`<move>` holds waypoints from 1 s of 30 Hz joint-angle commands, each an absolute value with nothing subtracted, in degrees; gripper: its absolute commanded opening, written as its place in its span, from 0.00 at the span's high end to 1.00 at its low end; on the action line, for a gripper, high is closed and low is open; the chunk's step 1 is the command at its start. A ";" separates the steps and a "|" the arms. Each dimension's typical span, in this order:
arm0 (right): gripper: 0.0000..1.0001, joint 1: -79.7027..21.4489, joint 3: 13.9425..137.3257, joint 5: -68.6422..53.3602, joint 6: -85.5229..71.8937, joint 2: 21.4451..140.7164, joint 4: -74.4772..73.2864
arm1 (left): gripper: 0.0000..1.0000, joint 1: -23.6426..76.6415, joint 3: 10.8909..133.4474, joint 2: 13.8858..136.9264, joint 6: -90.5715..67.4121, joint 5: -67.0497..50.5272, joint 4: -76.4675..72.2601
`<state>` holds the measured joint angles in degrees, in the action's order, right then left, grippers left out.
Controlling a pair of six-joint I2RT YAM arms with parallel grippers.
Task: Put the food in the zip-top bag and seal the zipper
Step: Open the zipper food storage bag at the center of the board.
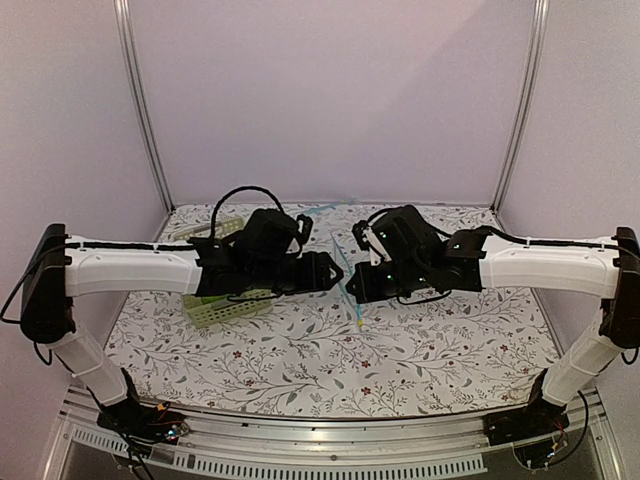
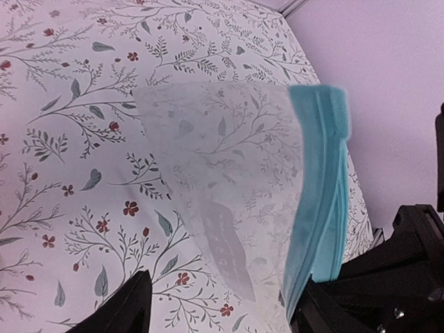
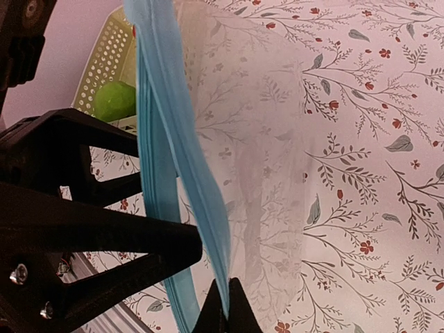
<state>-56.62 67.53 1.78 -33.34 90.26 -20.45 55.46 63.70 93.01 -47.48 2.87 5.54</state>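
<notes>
The zip-top bag (image 2: 222, 180) hangs clear above the flowered table between my two arms. Its light blue zipper (image 3: 163, 132) runs down the mouth edge, the two strips slightly parted. My right gripper (image 3: 227, 309) is shut on one zipper strip at its lower end. My left gripper (image 2: 225, 291) stands open, with the bag's clear sheet and the zipper (image 2: 319, 201) between its fingers; the strip lies close against the right finger (image 2: 333, 312). The green apple (image 3: 114, 100), part of the food, sits in a pale green basket (image 3: 104, 48) behind the bag.
In the top view the pale green basket (image 1: 225, 308) lies under the left forearm, left of centre. Both wrists (image 1: 340, 275) crowd the middle of the table. Metal frame posts and white walls close the back and sides.
</notes>
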 commanded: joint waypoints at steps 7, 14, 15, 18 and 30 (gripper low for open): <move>1.00 -57.01 67.75 3.70 -32.39 89.46 -20.88 | 0.40 56.40 67.03 98.29 -47.21 7.23 10.22; 1.00 -57.38 68.48 14.33 -33.88 89.76 -26.25 | 0.59 56.42 68.31 100.27 -48.00 5.64 8.86; 1.00 -57.39 68.39 17.18 -35.48 89.53 -27.69 | 0.64 56.43 68.13 100.05 -47.92 6.15 9.70; 1.00 -57.34 67.84 24.45 -38.63 88.13 -30.95 | 0.82 56.29 66.46 99.18 -47.74 7.48 11.44; 0.98 -57.21 68.32 29.74 -40.82 86.74 -33.91 | 0.96 56.11 67.40 99.50 -45.47 6.33 15.23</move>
<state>-57.74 67.57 25.39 -39.05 87.81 -30.17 56.18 65.98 99.24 -47.55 6.00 9.41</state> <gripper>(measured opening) 0.009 0.045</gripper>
